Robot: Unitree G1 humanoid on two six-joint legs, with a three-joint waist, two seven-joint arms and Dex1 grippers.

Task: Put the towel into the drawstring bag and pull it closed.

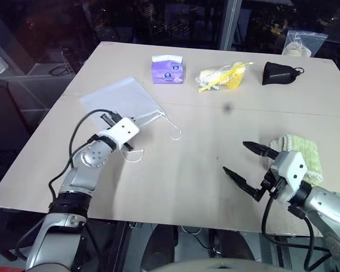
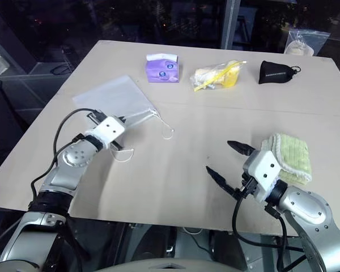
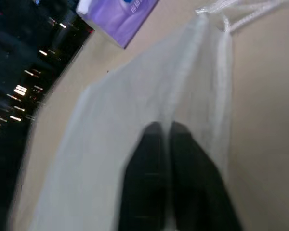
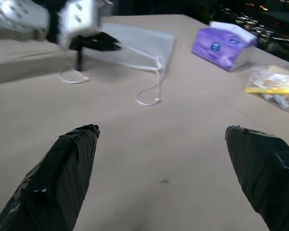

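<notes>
Left gripper [image 3: 166, 132] first: its two black fingers are pressed together over the drawstring bag [image 1: 120, 99], near the edge by the mouth. From my wrist view the tips meet on the white mesh, and I think a fold of it is pinched between them, though the blur there keeps me from being sure. The bag lies flat on the table [image 1: 175, 181] on my left side, its mouth turned toward the middle, and the thin cord loops [image 1: 169, 126] trail out from it onto the bare wood.

My right gripper [image 1: 247, 167] hangs well above the table with its fingers spread wide and nothing between them. It points across toward the bag. The towel [image 1: 301, 156], pale green and folded, lies on the near right part of the table, just beside my right wrist and on its outer side, untouched.

I judge this to be the opening step: securing the bag so its mouth can be worked open. Nothing is inside it yet. If my left pinch has only the top layer, a small lift should part the mouth; if it has both layers, I would need to release and take it again. After that my right arm has to turn back to the towel, close on it, and carry it across to the mouth. Pulling the cords comes last.
</notes>
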